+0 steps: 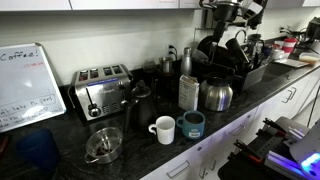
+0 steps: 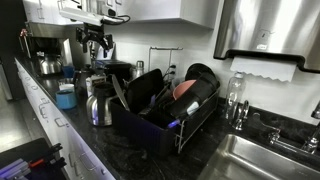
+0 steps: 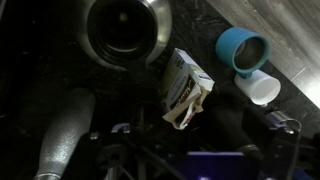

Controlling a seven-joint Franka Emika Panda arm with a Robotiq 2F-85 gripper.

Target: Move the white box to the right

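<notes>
The white box (image 1: pixel 188 92) stands upright on the dark counter between the steel kettle (image 1: pixel 216 95) and a black pitcher (image 1: pixel 138 100). In the wrist view I look down on the box (image 3: pixel 185 90), with its top flaps open, just below the kettle's mouth (image 3: pixel 125 30). My gripper (image 2: pixel 97 42) hangs a little above the box, with its fingers apart and nothing between them. Its dark fingers show only dimly at the bottom of the wrist view (image 3: pixel 190 160).
A teal mug (image 1: pixel 193 124) and a white mug (image 1: pixel 163 129) stand in front of the box. A toaster (image 1: pixel 100 92), a whiteboard (image 1: pixel 28 85) and a metal strainer (image 1: pixel 103 145) are to one side. A black dish rack (image 2: pixel 160 120) and a sink (image 2: pixel 265 160) lie beyond the kettle.
</notes>
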